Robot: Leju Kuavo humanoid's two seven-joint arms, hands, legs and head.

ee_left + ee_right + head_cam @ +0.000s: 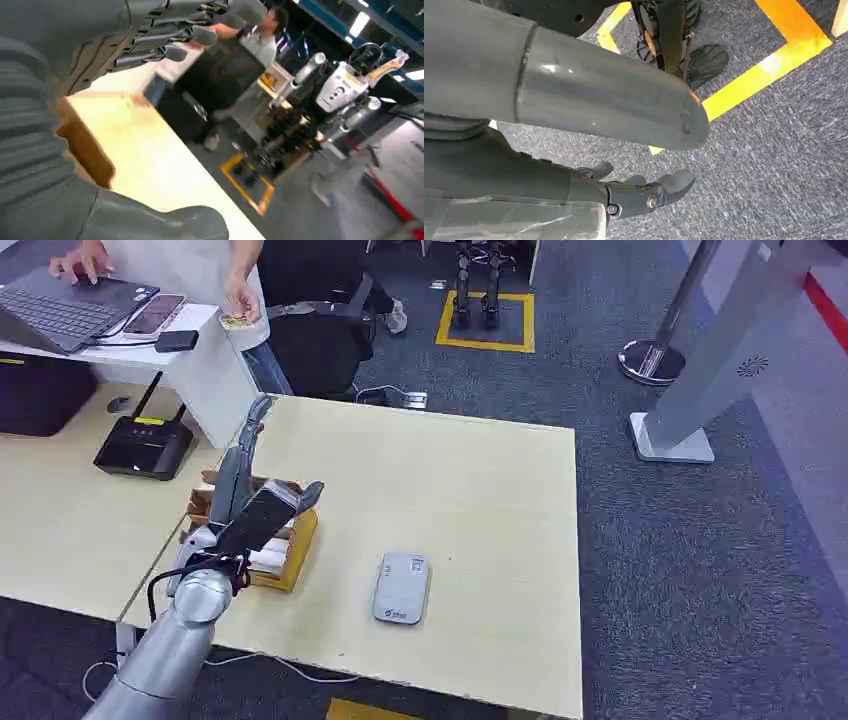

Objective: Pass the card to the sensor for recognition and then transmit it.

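Grey carpet surrounds your pale wooden surface [480, 500]. The wooden box [290, 558] near its left edge probably holds the cards, hidden under your left hand [262, 515], fingers spread, holding nothing. Expect thin, stiff, slippery cards; pinch an edge. The sensor [401, 587] lies nearby.

Bare tabletop [480, 500] around sensor [401, 587]; wooden card box [285, 552] crowds its left.

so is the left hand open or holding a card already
Open: the left hand hovers over the wooden box, fingers spread, no card visible.
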